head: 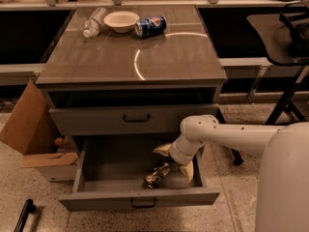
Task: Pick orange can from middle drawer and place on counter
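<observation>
The orange can (157,174), crushed and shiny, lies on the floor of the open middle drawer (137,197), near its front centre. My gripper (175,161) reaches down into the drawer from the right. It is open, with one pale finger (162,150) behind the can and the other (188,171) to the can's right. The can lies just left of and below the gap, apart from both fingers. The counter (106,57) is the glossy grey-brown cabinet top with a curved bright reflection.
A blue Pepsi can (150,26), a white bowl (121,20) and a plastic bottle (93,22) sit at the counter's back. The upper drawer (135,118) is closed. A cardboard box (34,134) stands left of the cabinet. A dark chair (285,37) is at right.
</observation>
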Controlling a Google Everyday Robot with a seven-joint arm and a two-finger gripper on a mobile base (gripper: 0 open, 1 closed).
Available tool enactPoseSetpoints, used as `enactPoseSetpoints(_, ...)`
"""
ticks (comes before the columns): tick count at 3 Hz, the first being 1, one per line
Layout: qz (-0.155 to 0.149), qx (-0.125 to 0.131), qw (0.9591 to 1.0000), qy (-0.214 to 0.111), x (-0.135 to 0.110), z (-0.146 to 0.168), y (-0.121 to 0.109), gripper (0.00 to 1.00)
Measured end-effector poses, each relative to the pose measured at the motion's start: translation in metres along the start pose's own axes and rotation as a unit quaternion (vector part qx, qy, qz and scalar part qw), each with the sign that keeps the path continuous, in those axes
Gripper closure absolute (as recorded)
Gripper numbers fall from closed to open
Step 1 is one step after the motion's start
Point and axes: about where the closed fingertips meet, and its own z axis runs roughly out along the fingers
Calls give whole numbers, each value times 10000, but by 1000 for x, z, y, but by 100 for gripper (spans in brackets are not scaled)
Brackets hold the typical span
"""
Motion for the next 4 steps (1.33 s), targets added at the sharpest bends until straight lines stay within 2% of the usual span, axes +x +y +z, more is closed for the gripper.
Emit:
enactPoseSetpoints(2, 63, -150, 9999, 58, -2, 31, -8, 0)
enactPoseSetpoints(4, 164, -404, 9989, 164, -2, 58, -9, 0)
